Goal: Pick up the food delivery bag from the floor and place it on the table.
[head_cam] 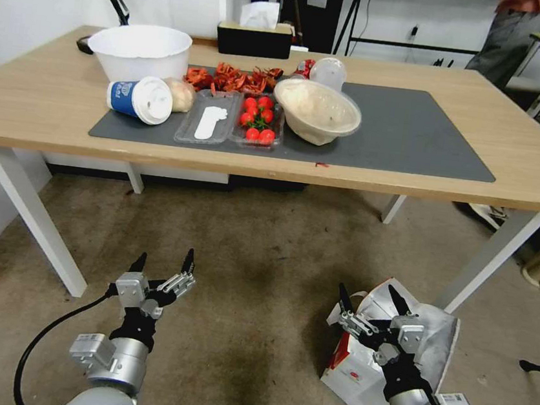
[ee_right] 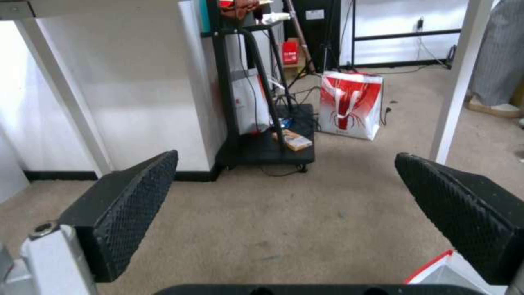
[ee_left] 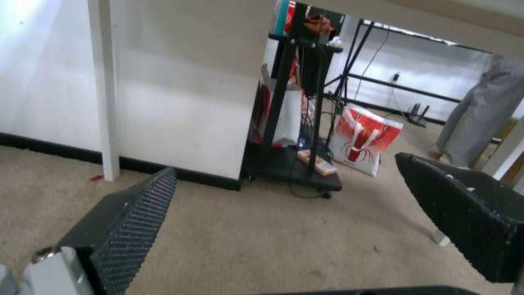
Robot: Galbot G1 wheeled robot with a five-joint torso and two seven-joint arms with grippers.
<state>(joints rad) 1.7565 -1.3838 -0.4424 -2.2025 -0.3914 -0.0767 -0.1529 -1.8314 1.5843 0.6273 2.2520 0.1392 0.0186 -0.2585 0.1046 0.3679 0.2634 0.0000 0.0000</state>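
Your food delivery bag (head_cam: 364, 376) sits on the floor (head_cam: 263, 260), on the robot's right side, near the desk's white leg (head_cam: 491, 257). It is white with red edges and a small round red logo, and shiny silver shows at its open top. It leans a little.

Your right gripper (head_cam: 373, 299) hangs just above the bag's open top. Its fingers (head_cam: 345, 299) are spread wide apart and hold nothing. In the right wrist view, a red-edged corner of the bag (ee_right: 437, 272) peeks in just beside one finger of the right gripper (ee_right: 284, 192). You cannot tell if it touches the bag.

Your left gripper (head_cam: 164, 262) hangs over bare carpet, well apart from the bag. Its fingers are wide open too, and hold nothing. The left wrist view shows the same gap in the left gripper (ee_left: 284, 192), with nothing held in it.

The desk (head_cam: 54, 100) stands in front of you with a dark grey mat (head_cam: 420, 135) on it. By the mat's back left corner is a white bowl (head_cam: 141, 51), and on the mat are a blue cup (head_cam: 140, 98) on its side, a tray of small tomatoes (head_cam: 258, 120) and a tipped clear bowl (head_cam: 317, 112).
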